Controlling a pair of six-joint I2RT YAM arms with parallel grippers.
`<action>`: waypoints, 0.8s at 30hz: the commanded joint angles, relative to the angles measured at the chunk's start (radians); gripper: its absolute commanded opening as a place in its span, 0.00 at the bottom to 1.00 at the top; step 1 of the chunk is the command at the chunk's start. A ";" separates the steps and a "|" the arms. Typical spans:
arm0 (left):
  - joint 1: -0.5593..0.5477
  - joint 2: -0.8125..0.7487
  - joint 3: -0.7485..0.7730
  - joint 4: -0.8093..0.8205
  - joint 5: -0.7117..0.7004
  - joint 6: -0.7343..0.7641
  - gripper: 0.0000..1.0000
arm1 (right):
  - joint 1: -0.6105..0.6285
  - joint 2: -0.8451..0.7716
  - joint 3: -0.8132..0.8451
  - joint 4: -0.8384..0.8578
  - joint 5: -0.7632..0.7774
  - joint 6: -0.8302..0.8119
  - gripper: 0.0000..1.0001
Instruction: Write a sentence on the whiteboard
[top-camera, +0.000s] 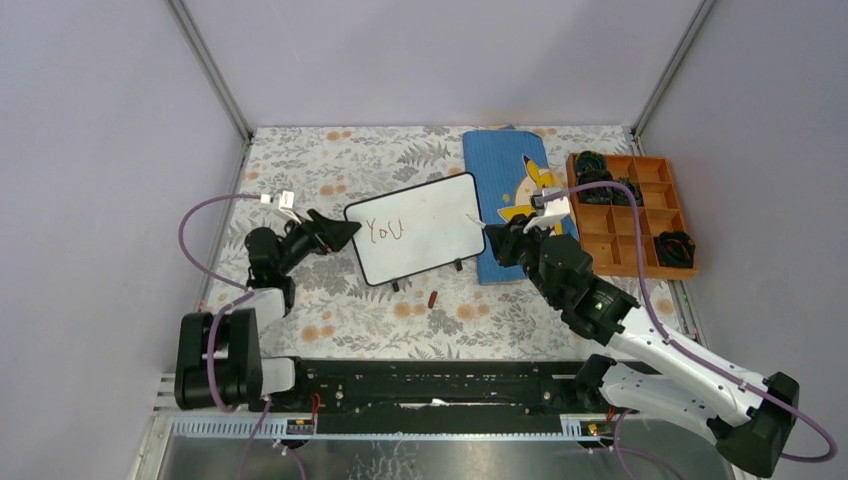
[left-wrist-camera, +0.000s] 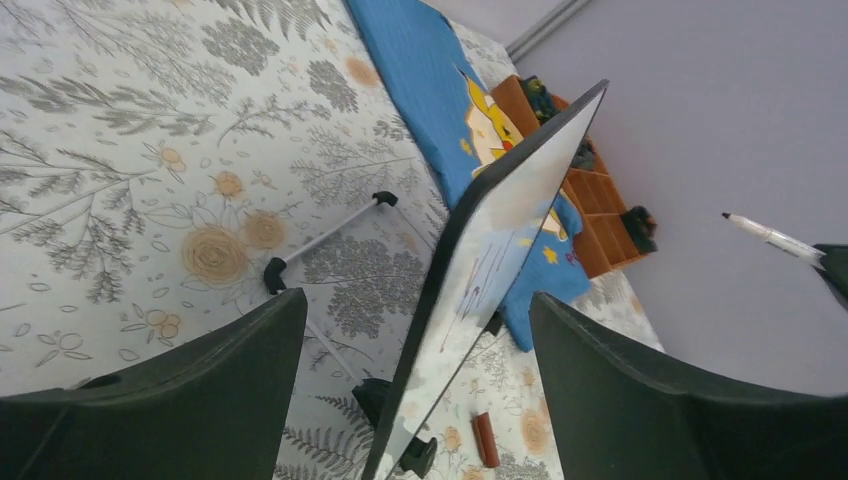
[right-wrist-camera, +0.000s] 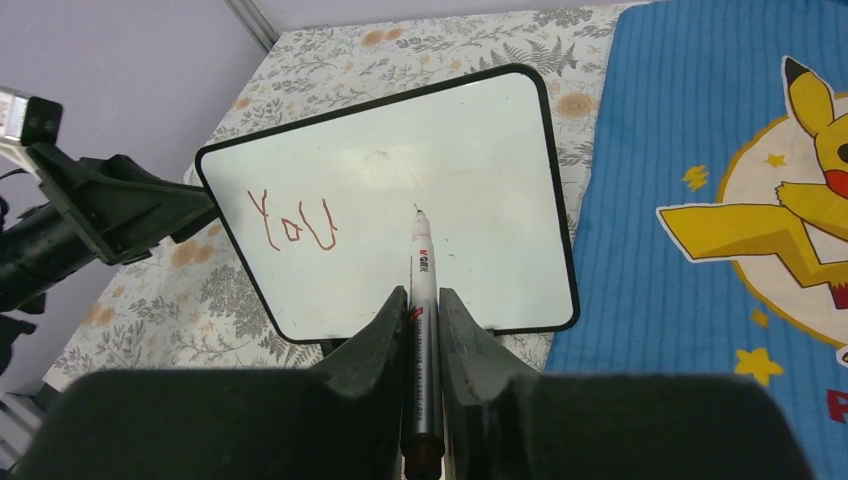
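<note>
Left side: the left gripper (top-camera: 345, 232) lies at 9 o'clock of the whiteboard (top-camera: 415, 230). In the left wrist view its two fingers (left-wrist-camera: 200, 390) are spread wide, one on each side of the board's left edge, and a gap is seen on both sides. The finger bases are cut off by the frame.

Centre: the whiteboard stands tilted on the floral table cover (top-camera: 300, 170), propped on a wire stand (left-wrist-camera: 325, 235) that is hidden in the top view. Two black feet are counted at its near edge. Of the sentence (right-wrist-camera: 295, 222), one word of three red-brown letters, "YoU", is present on the board's left half. One small red-brown cap (top-camera: 432, 298) lies on the cover at 6 o'clock of the board, apart from it.

Right side: the right gripper (right-wrist-camera: 421, 298) is clamped on one marker pen (right-wrist-camera: 419, 255), whose rear part is seen between the fingers. The tip is pointed at the board's middle. It cannot be told whether the tip touches the surface.

One blue cloth (top-camera: 505, 180) with a yellow cartoon figure lies at 3 o'clock of the board and is partly covered by the right arm. One orange compartment tray (top-camera: 640, 265) lies at 3 o'clock of the cloth. The dark items in it cannot be identified.
</note>
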 joint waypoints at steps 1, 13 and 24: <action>0.044 0.183 -0.026 0.493 0.167 -0.182 0.87 | -0.007 0.004 0.038 0.045 -0.022 0.011 0.00; 0.040 0.394 -0.040 0.775 0.213 -0.270 0.82 | -0.007 -0.001 0.036 0.038 -0.012 0.001 0.00; 0.041 0.459 -0.049 0.779 0.220 -0.244 0.72 | -0.006 0.055 0.050 0.077 -0.090 0.018 0.00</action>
